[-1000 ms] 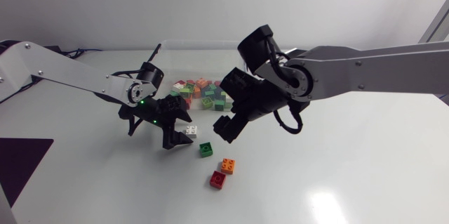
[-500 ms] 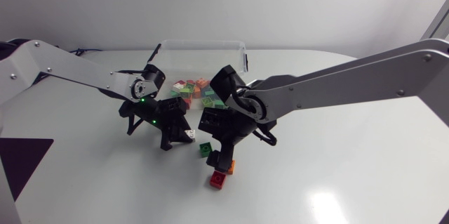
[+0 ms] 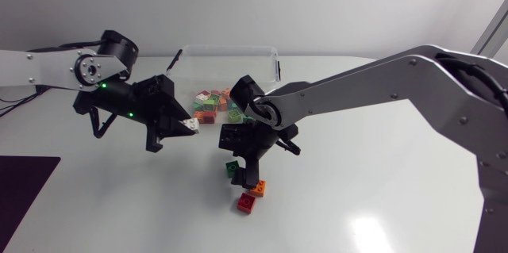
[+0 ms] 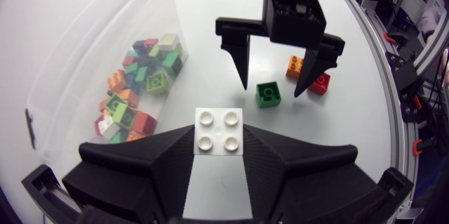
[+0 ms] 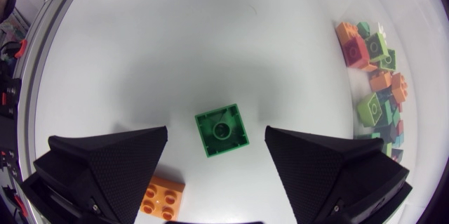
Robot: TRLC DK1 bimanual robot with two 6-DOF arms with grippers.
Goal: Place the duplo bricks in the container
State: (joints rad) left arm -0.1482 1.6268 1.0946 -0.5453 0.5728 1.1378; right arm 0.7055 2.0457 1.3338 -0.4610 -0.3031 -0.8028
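My left gripper [image 3: 179, 126] is shut on a white duplo brick [image 4: 218, 130] and holds it above the table, left of the clear container [image 3: 271, 53]. The container holds several coloured bricks [image 3: 216, 102]. My right gripper [image 3: 243, 170] hangs open, fingers pointing down, with a green brick [image 5: 222, 130] on the table between its fingers [image 5: 112, 161], untouched. An orange brick [image 3: 257, 187] and a red brick [image 3: 246, 203] lie just beyond it toward the table's front. In the left wrist view the right gripper [image 4: 273, 88] straddles the green brick [image 4: 267, 94].
The container's near wall [image 4: 84, 62] lies beside my left gripper. White tabletop [image 3: 373, 189] spreads to the right and front. A dark mat [image 3: 24, 178] covers the table's front left corner.
My left gripper shut on the white brick and lifted it up and to the left. My right arm swung down from beside the container to stand over the green brick.
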